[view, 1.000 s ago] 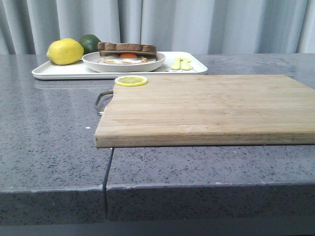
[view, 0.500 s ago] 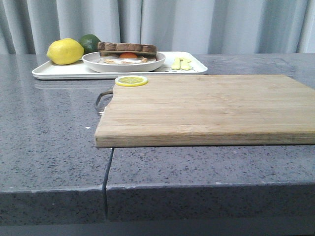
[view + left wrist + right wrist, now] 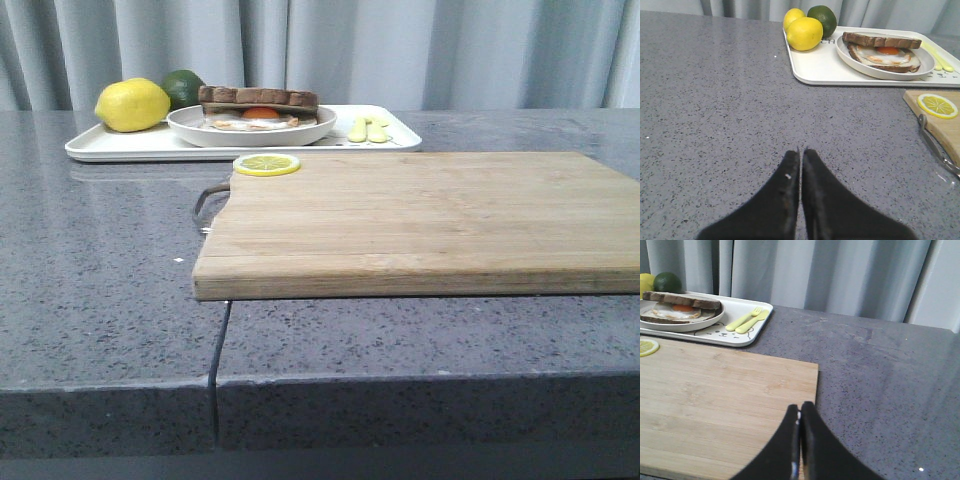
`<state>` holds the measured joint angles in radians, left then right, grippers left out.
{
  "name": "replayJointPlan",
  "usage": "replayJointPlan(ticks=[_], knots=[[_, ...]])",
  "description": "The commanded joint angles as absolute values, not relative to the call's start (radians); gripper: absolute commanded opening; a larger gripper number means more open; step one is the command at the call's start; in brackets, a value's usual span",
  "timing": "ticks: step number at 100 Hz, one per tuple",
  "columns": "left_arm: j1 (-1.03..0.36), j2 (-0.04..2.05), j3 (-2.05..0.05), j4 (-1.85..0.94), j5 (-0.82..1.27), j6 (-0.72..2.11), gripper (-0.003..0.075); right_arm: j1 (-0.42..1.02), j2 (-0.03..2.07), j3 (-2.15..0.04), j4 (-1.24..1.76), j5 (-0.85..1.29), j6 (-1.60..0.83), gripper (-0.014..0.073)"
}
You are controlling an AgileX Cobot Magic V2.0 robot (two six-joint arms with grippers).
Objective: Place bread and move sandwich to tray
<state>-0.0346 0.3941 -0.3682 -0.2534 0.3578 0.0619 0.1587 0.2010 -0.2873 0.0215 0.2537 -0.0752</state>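
The grey speckled table point(image 3: 100, 300) is carrying everything, with pale curtains point(image 3: 400, 50) hanging behind its far edge. A large wooden board point(image 3: 420, 220) is lying flat in the middle of the table, its near edge overhanging a seam in the surface and a metal handle loop point(image 3: 208, 200) sticking out of its left end. A lemon slice point(image 3: 266, 164) is sitting on the board's far left corner.

Beyond the board, the tray point(image 3: 120, 145) is lying flat near the far edge of the table, on the left side. The sandwich point(image 3: 255, 115) is resting on the tray: its round white plate is holding a lower slice of bread with a fried egg, and the bread point(image 3: 881, 40) is lying on top of the egg, orange yolk showing beneath its front edge. Two lemons point(image 3: 804, 33) and a lime point(image 3: 822, 19) are sitting on the tray's left end, just beside the plate. A pale yellow fork and spoon point(image 3: 747, 320) are lying side by side on the tray's right end, next to a small bear drawing.

The left gripper point(image 3: 801, 152) is hovering above bare table left of the board, its fingers pressed together with nothing between them. The right gripper point(image 3: 800, 407) is hanging over the board's right end, its fingers likewise closed together and gripping nothing.
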Motion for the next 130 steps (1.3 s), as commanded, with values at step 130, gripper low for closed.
replayJointPlan(ticks=[130], knots=[[-0.038, -0.039, 0.016, -0.056, 0.096, 0.053, -0.0019, 0.153, 0.208, -0.315, 0.013, 0.175, -0.085, -0.0116]])
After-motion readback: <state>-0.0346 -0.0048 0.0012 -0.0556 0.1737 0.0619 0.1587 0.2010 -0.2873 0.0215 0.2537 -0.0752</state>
